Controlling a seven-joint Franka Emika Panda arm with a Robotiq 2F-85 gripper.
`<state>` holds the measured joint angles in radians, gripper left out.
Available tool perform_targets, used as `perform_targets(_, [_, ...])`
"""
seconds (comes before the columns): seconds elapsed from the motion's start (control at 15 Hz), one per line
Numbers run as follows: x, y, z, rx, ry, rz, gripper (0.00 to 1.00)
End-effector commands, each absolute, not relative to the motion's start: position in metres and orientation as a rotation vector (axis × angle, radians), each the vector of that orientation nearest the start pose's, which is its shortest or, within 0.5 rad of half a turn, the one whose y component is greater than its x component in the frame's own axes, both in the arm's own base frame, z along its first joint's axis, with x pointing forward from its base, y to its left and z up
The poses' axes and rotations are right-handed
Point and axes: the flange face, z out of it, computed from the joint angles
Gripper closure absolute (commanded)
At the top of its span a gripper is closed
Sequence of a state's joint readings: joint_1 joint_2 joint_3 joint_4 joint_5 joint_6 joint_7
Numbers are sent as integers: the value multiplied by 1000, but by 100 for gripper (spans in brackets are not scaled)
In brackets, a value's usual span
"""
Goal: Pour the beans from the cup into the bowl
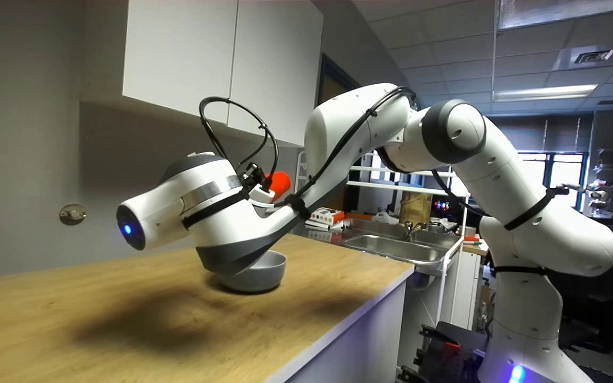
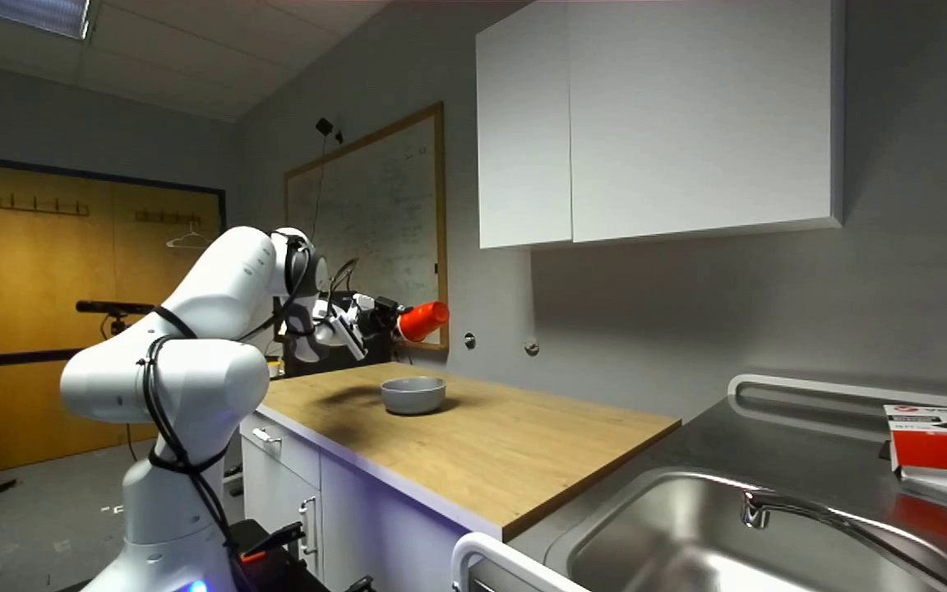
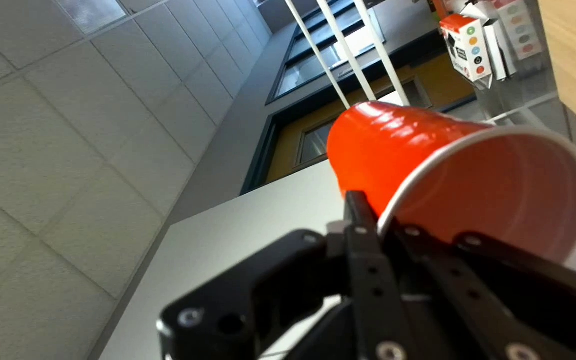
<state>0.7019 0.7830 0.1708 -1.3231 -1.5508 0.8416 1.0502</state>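
The red cup (image 3: 393, 145) with a white rim is tipped on its side, its open mouth turned toward the wrist camera. My gripper (image 3: 382, 220) is shut on the cup's wall at the rim, one finger outside and one inside. No beans show in the visible part of the cup's inside. In both exterior views the cup (image 1: 280, 184) (image 2: 424, 321) is held in the air above the level of the grey bowl (image 1: 261, 279) (image 2: 413, 399). The bowl stands upright on the wooden counter; what is in it is hidden. It is out of the wrist view.
The wooden counter (image 2: 473, 460) borders a metal sink (image 2: 687, 534) with a faucet. White wall cabinets (image 1: 280, 64) hang above the back of the counter. Red-and-white boxes (image 2: 942, 444) lie beside the sink. A white rail (image 1: 447, 276) stands near the counter's end.
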Motion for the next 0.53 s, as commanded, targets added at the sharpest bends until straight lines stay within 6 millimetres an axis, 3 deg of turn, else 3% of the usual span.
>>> perform_targets(0.0, [547,381,368,1288,-303,652,98])
perform_targets(0.47, [544,381,370,1194,-339,669,98])
